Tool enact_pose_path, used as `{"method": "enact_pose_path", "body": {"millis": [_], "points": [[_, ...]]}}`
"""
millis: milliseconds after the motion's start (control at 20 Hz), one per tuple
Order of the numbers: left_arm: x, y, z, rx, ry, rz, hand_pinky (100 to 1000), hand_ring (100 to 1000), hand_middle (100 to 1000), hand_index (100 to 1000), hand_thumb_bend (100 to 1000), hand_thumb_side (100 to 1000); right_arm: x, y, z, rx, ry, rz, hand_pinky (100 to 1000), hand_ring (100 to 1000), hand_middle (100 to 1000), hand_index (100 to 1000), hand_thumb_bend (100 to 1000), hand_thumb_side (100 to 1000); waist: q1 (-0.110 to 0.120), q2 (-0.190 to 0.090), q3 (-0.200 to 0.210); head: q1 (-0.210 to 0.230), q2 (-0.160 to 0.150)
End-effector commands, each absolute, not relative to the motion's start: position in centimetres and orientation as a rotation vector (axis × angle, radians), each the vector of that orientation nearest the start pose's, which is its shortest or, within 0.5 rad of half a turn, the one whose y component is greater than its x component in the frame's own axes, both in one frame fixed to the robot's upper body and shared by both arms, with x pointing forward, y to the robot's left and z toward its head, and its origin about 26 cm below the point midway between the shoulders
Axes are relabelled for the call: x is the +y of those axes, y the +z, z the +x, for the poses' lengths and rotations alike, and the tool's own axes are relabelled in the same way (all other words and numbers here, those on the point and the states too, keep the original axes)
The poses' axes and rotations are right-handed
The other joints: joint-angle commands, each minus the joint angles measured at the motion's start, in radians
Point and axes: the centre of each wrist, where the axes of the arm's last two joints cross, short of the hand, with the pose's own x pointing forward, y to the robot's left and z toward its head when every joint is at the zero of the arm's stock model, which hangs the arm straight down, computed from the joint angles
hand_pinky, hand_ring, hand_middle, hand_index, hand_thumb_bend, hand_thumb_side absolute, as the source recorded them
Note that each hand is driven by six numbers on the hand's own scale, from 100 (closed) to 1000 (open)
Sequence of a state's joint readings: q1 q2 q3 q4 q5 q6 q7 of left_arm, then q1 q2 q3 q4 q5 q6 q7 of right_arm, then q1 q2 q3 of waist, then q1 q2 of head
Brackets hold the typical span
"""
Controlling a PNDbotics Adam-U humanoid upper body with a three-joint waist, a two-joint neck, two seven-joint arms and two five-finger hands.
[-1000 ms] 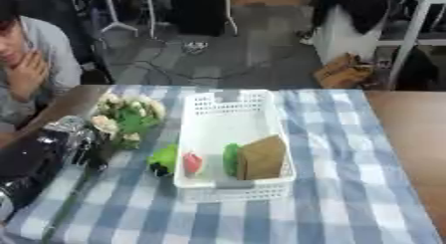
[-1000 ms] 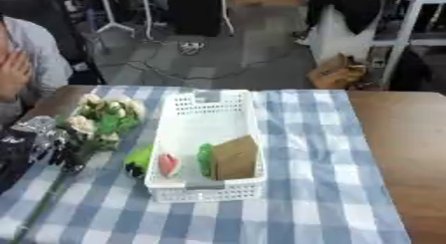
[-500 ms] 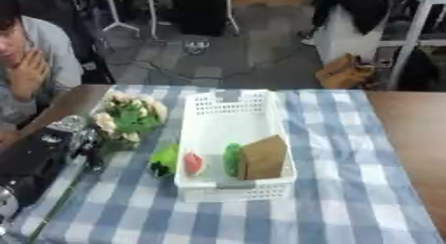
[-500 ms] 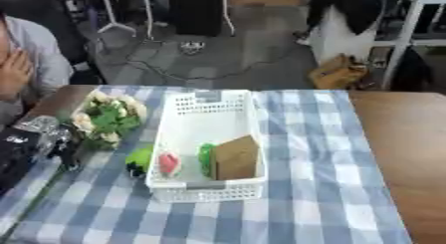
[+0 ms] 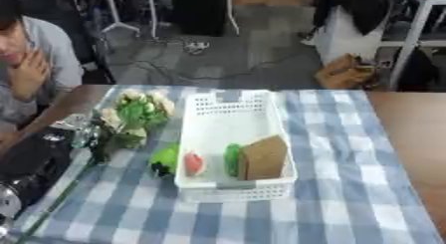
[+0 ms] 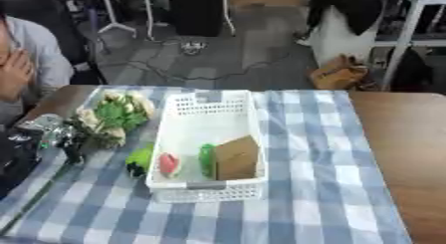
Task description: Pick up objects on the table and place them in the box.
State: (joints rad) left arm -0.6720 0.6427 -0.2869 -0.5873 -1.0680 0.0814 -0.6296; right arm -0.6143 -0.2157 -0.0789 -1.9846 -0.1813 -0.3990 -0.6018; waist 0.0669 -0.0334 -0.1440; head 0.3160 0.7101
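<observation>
- Our left robot hand [image 5: 74, 138] sits at the left edge of the desk [image 5: 348, 198], which is covered in a blue-and-white checked cloth, with its fingers curled round the stems of a bunch of cream-and-green artificial flowers [image 5: 135, 113]. The right robot hand shows in neither view.
- The white perforated plastic box [image 5: 231, 138] stands in the middle of the desk. It already holds a brown cardboard-like block [image 5: 263, 158], a green object [image 5: 232, 160] and a small red-and-white piece [image 5: 193, 163].
- A bright green object [image 5: 164, 158] lies on the cloth, touching or just beside the box's left wall.
- We judge the main risk to be the bunch's long stems catching the box rim on the way in, tipping the bunch out or nudging the box.
- The blooms could also sweep the green object away as they swing right.
</observation>
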Motion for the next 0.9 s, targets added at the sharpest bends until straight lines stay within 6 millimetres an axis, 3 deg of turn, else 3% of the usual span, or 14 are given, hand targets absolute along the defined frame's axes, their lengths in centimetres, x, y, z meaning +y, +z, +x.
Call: {"method": "enact_pose_path", "body": {"millis": [50,800,850,900], "points": [[44.4,6.7,40.8,-0.241,-1.383,0.792,100,100,100,327,100,253,-22.8,29.1,31.4,3.227,0.789,-0.191,537,514,419,465,100,552,0.014,-0.026,-0.001,0.003,-0.001],[43.9,12.0,41.8,-0.254,-1.361,0.763,100,100,100,316,100,260,-23.1,28.9,31.3,3.239,0.802,-0.164,535,513,416,462,100,543,0.02,-0.036,0.004,0.002,0.003],[44.0,12.4,41.8,-0.254,-1.359,0.765,100,100,100,316,100,361,-23.1,28.9,31.3,3.241,0.801,-0.162,535,513,415,462,100,543,0.021,-0.037,0.005,0.001,0.004],[44.2,12.8,41.8,-0.254,-1.356,0.772,100,100,100,316,100,260,-23.1,28.9,31.3,3.242,0.8,-0.159,535,513,415,462,100,543,0.022,-0.038,0.007,0.0,0.006]]}}
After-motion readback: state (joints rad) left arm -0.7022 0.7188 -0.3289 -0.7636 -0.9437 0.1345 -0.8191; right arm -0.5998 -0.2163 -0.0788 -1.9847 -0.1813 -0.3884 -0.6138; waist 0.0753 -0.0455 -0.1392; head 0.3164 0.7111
